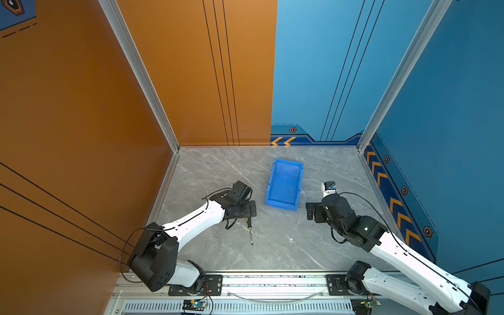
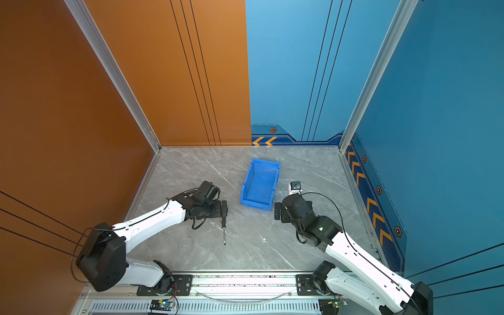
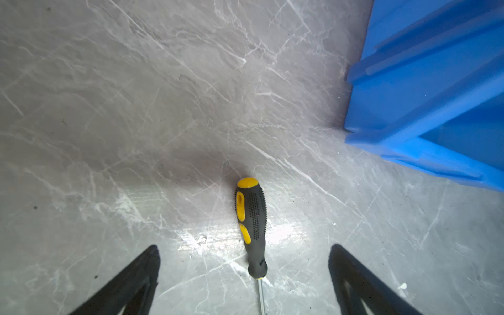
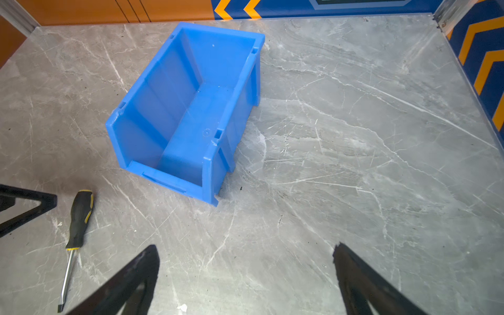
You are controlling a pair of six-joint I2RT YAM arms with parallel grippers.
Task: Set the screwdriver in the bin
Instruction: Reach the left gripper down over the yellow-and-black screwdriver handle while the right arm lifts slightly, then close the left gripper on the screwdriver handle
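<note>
1. Where orange wall panels on the left meet blue wall panels on the right, they fence a grey marble-pattern tabletop on three sides. Both top views show the same.
2. White-shelled left arm reaches in from the near rail toward mid-table. White-shelled right arm reaches in from the right end of the same rail.
3. Bright blue bin stands upright on the table toward the back, between the two arms. Its open top is up and its lowered lip faces the near edge. Its inner walls show clearly in the right wrist view.
4. Black left gripper points down over the handle end of the tool. Its jaws are spread wide and released. In the left wrist view one finger stands on each side of the handle's neck, and neither touches it.
5. Black right gripper hovers high, just off the bin's near right corner. Its jaws are spread wide with bare table between them, gripping nothing.
6. Black-and-yellow screwdriver lies flat on the table outside the bin. It is near the bin's near left corner but apart from it. Handle points toward the back, thin shaft toward the near edge.
7. Tiny white speck lies on the table, right of the shaft tip.
</note>
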